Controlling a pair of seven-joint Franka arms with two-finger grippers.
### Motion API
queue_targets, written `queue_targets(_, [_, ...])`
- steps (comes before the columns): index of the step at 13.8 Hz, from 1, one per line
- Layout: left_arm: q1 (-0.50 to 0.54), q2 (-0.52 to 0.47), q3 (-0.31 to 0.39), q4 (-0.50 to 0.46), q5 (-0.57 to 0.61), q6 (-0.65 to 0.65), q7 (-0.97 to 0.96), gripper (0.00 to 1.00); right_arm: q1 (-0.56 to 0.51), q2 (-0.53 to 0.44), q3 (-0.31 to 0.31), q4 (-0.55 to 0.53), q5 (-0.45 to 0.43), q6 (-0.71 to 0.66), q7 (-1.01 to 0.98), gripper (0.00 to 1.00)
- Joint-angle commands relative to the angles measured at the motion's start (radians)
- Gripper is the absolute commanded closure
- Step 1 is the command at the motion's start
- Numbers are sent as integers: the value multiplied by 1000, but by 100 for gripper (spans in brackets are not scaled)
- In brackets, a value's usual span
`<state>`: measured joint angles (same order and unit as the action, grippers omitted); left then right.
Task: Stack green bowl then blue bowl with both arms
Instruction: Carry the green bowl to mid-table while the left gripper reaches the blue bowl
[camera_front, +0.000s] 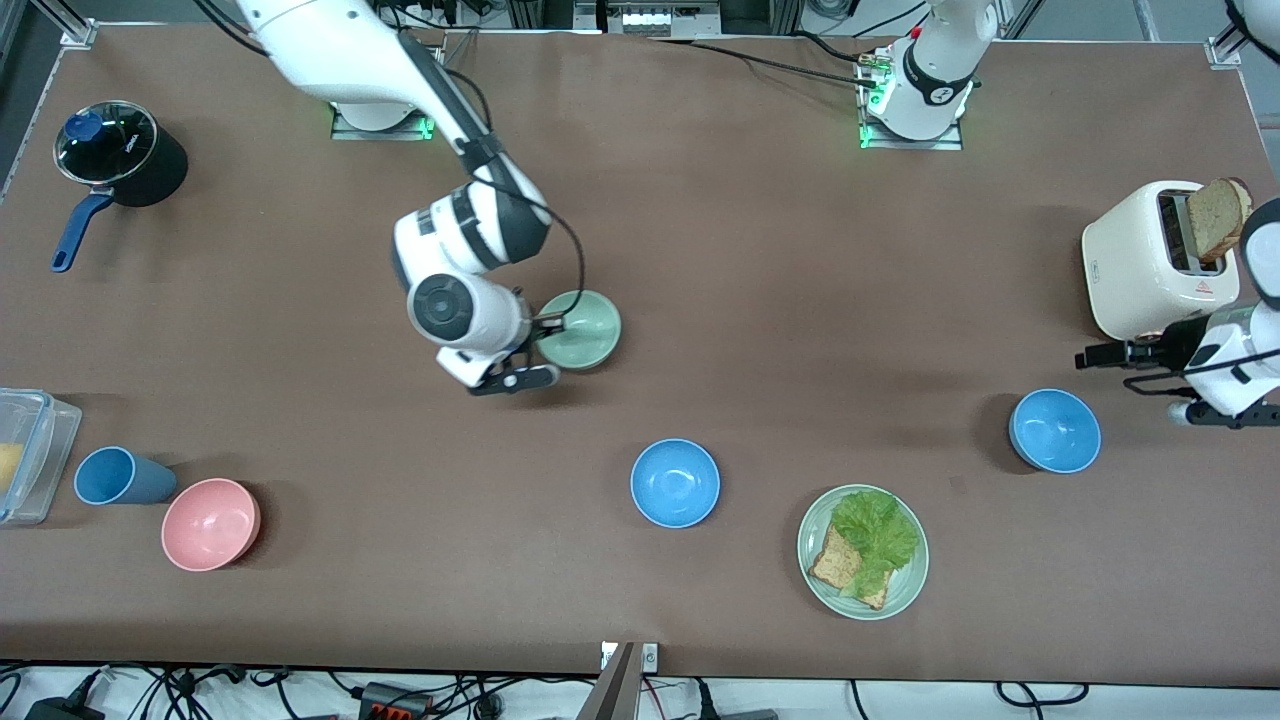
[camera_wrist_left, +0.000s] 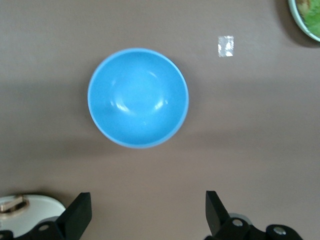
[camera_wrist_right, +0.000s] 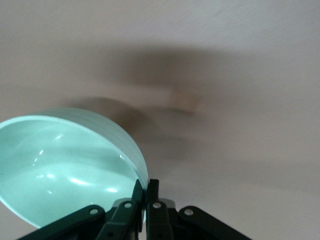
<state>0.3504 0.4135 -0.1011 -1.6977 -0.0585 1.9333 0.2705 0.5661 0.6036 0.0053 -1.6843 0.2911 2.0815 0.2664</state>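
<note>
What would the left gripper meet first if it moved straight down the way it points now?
Probably bare table: the open left gripper points down beside the blue bowl, not squarely over it.

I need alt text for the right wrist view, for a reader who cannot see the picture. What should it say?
The right hand is shut on the rim of the green bowl, which hangs tilted over the brown table. The bowl's pale, glossy inside faces the camera, and its soft shadow falls on the table under it.
</note>
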Motion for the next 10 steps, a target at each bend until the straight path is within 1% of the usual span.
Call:
queue_targets(1, [15, 71, -6, 29, 87, 96, 78, 0, 31, 31, -7, 29, 77, -12, 14, 100])
queue_targets(2, [13, 86, -6, 27, 126, 140, 81, 0, 50, 41, -7, 29, 80, -8, 14, 100])
queue_targets(4, [13, 123, -8, 30, 137, 173, 82, 0, 75, 44, -7, 22, 80, -1, 28, 100])
queue_targets(5, [16, 142, -6, 35, 143, 211, 91, 0, 80, 44, -7, 20, 79, -9, 36, 100])
queue_targets(6, [16, 165, -6, 59, 143, 232, 113, 0, 80, 45, -7, 18, 79, -11, 55, 63])
queue_targets(7, [16, 200, -6, 94, 141, 236, 134, 0, 78, 44, -7, 20, 71, -12, 109, 1])
queue_targets(8, [18, 226, -6, 116, 141, 237, 144, 0, 81, 36, -10, 29, 62, -21, 144, 0])
queue_targets(10, [24, 264, -6, 128, 140, 254, 148, 0, 71, 3, -22, 72, 54, -82, 152, 0])
